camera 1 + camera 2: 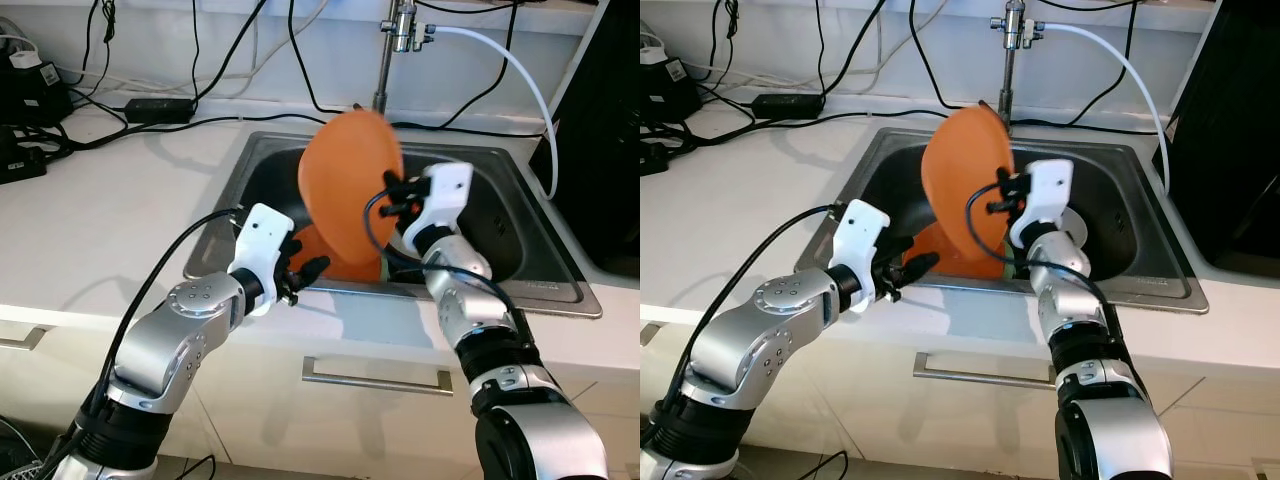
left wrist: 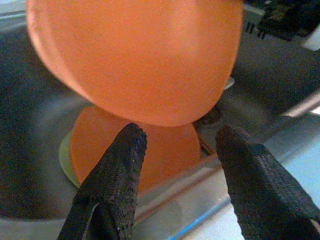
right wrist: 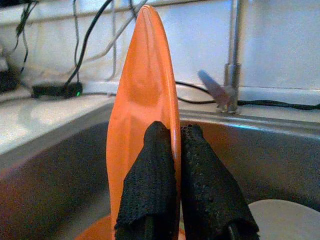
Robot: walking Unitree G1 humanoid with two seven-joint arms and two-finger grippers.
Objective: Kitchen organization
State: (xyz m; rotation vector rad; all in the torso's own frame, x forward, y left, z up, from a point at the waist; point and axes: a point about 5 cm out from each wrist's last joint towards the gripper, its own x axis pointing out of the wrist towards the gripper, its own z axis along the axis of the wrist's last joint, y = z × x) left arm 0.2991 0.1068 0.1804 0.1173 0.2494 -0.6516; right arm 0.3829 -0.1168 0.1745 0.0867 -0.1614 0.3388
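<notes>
Both silver arms rise from the lower edge of the head views and reach over the front edge of the counter [image 1: 110,200] toward the sink [image 1: 500,240]. At the sink's front rim the left gripper [image 1: 303,262] points its black fingers, spread and empty, into the basin, its forearm bent up from the elbow. On the other side, the right gripper [image 1: 394,193] is raised above the basin, wrist cocked toward the robot's left, clamped on the rim of an orange plate [image 1: 350,185] that stands nearly upright over the middle of the sink, in front of the faucet [image 1: 384,60]. A second orange plate [image 1: 325,255] lies low against the sink's front wall.

From the left wrist, the two fingers [image 2: 117,175] stand well apart, with the lifted plate above and the lower plate beyond them.

From the right wrist, the fingers [image 3: 150,185] press both faces of the plate's thin edge, with cables [image 3: 90,30] along the back of the counter behind.
</notes>
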